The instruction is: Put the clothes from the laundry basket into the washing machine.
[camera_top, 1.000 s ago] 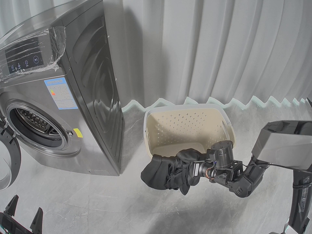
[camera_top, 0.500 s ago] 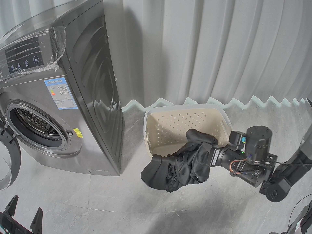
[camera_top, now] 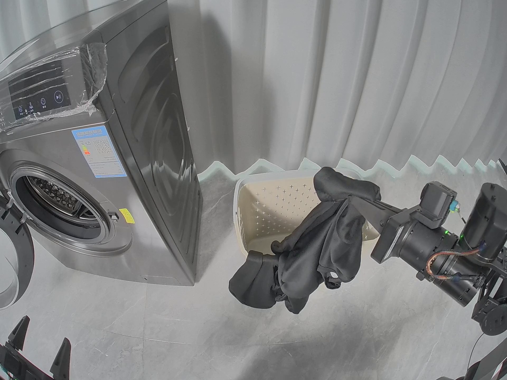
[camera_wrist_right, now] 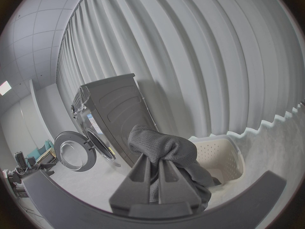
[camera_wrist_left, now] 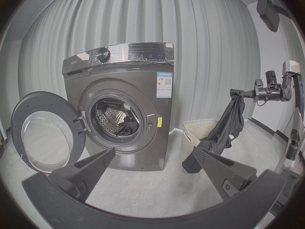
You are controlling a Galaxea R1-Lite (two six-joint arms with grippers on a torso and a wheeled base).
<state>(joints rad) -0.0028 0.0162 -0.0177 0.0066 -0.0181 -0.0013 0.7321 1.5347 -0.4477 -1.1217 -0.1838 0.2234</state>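
My right gripper [camera_top: 359, 200] [camera_wrist_right: 154, 167] is shut on a black garment [camera_top: 317, 244] [camera_wrist_left: 230, 124] [camera_wrist_right: 165, 147] and holds it up above the cream laundry basket [camera_top: 264, 207] [camera_wrist_left: 195, 129] [camera_wrist_right: 222, 155]. The cloth hangs down over the basket's front rim, and its lower end rests on the floor. The grey washing machine [camera_top: 121, 133] [camera_wrist_left: 127, 89] stands at the left with its door [camera_wrist_left: 44, 131] swung open. Dark clothing [camera_wrist_left: 125, 129] lies inside the drum. My left gripper [camera_wrist_left: 152, 163] [camera_top: 39, 344] is open, low, in front of the machine, holding nothing.
White curtains [camera_top: 343, 69] hang behind the basket and the machine. Grey floor [camera_top: 185, 333] lies bare between the machine and the basket. The open door [camera_top: 13, 259] juts out at the far left.
My right gripper has risen and drawn back to the right, lifting the black garment from the basket's front rim to above the basket. The left arm has stayed still.
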